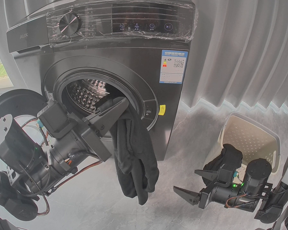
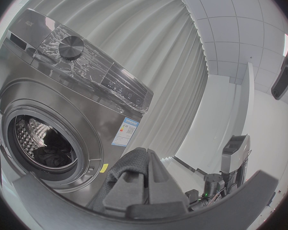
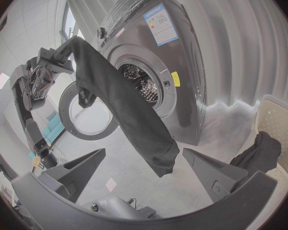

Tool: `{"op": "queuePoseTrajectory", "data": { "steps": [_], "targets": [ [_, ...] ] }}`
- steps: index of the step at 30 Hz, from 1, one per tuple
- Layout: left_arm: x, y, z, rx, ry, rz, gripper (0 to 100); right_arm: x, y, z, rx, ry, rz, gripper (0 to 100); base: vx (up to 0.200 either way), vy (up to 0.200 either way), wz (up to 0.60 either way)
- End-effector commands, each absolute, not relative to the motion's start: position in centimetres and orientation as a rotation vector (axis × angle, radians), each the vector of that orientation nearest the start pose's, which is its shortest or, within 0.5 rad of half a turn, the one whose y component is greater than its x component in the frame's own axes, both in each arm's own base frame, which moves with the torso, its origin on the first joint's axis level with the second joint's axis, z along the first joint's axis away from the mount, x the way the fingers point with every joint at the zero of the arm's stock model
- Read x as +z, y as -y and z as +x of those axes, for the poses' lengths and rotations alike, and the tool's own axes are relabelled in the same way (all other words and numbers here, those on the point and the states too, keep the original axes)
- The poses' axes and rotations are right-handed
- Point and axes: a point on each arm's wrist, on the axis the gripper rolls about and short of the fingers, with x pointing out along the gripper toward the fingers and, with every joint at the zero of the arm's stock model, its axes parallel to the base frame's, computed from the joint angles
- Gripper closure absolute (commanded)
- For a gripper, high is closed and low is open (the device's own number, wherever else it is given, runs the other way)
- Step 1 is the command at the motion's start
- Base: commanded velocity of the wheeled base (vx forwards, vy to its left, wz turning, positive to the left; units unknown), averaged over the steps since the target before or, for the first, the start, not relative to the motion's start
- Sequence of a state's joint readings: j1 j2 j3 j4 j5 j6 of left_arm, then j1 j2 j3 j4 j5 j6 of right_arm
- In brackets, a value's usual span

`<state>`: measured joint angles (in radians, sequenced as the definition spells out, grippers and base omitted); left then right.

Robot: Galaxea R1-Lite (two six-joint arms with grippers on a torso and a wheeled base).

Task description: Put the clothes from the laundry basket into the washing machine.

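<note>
My left gripper (image 1: 123,104) is shut on a dark grey garment (image 1: 134,157) in front of the washing machine's open round mouth (image 1: 96,95); the cloth hangs down long and loose below the fingers. Its top edge is pinched between the fingers (image 2: 156,176) in the left wrist view. Another dark garment (image 2: 52,152) lies inside the drum. Low at the right, my right gripper (image 1: 188,184) stands open and empty above the floor, beside the cream laundry basket (image 1: 259,134). A black garment (image 1: 228,158) drapes over the basket's near rim, also seen as black cloth (image 3: 262,154) in the right wrist view.
The washer door (image 3: 86,112) is swung open to the left of the drum. Grey curtains (image 1: 246,48) hang behind and to the right of the machine. Bare grey floor (image 1: 169,173) lies between machine and basket.
</note>
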<state>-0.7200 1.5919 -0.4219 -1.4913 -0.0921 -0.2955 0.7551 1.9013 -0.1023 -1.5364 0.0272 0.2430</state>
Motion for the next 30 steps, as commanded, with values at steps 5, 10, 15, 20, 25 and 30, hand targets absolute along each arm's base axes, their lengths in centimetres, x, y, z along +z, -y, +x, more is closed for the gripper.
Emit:
{"op": "queuePoseTrajectory", "data": {
  "steps": [5,10,15,20,25,30],
  "targets": [
    [19.5,16.6,19.0,-0.783,0.181,-0.351,100,6.3,-18.8,18.4,0.841,-0.317,0.122,0,0.000,0.000,0.00],
    [19.7,16.8,19.1,-0.780,0.189,-0.356,100,5.8,-21.2,20.1,0.874,-0.276,0.126,0,0.000,0.000,0.00],
    [19.8,16.9,19.1,-0.784,0.193,-0.358,100,6.4,-22.8,22.0,0.940,-0.214,0.162,0,0.000,0.000,0.00],
    [20.1,17.0,19.3,-0.782,0.205,-0.363,100,5.2,-23.9,22.8,0.950,-0.221,0.141,0,0.000,0.000,0.00],
    [20.1,17.0,19.2,-0.784,0.205,-0.364,100,3.4,-24.9,23.5,0.959,-0.236,0.110,0,0.000,0.000,0.00],
    [20.1,17.0,19.2,-0.784,0.206,-0.364,100,3.5,-26.1,24.4,0.963,-0.194,0.124,0,0.000,0.000,0.00]
  ]
}}
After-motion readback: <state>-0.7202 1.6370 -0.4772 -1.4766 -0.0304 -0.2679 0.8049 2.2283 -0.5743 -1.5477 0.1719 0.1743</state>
